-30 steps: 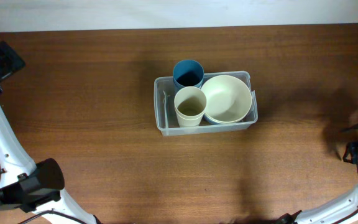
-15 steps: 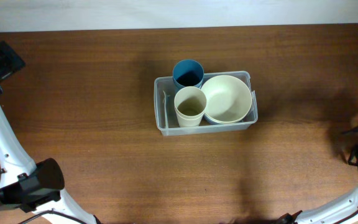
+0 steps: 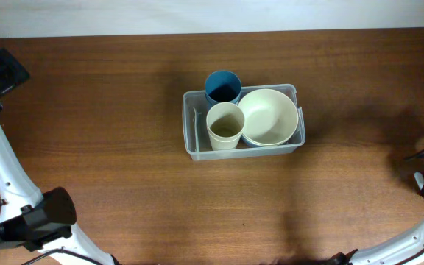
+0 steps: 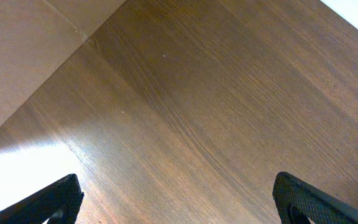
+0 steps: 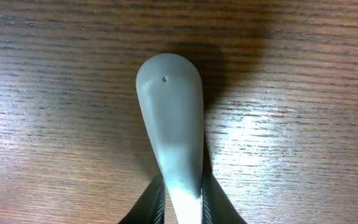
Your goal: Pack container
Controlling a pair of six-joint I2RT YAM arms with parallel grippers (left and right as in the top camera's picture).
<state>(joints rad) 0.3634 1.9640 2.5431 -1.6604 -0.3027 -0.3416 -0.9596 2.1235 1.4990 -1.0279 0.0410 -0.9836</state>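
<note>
Overhead: container (image 3: 188, 132) at centre of table (image 3: 109, 110), holding blue cup (image 3: 222, 87) at 11 o'clock, cream cup (image 3: 225, 124), cream bowl (image 3: 269, 115) at 3 o'clock. Right wrist: right gripper (image 5: 182, 202) pinching grey utensil (image 5: 169, 112) lying on table, far 4 o'clock edge. Left gripper (image 4: 176, 202) spread wide, empty. Step: pick-up. Next: lift clear, carry toward 10 o'clock, release into container's free gap.

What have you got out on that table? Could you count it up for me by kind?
Containers: 1, a clear plastic rectangular container
Cups: 2, a blue plastic cup and a cream plastic cup
Bowls: 1 plainly seen, a cream round bowl; a bluish edge beneath may be another
Utensils: 1, a grey utensil handle between the fingers of the right gripper
Total: 5
</note>
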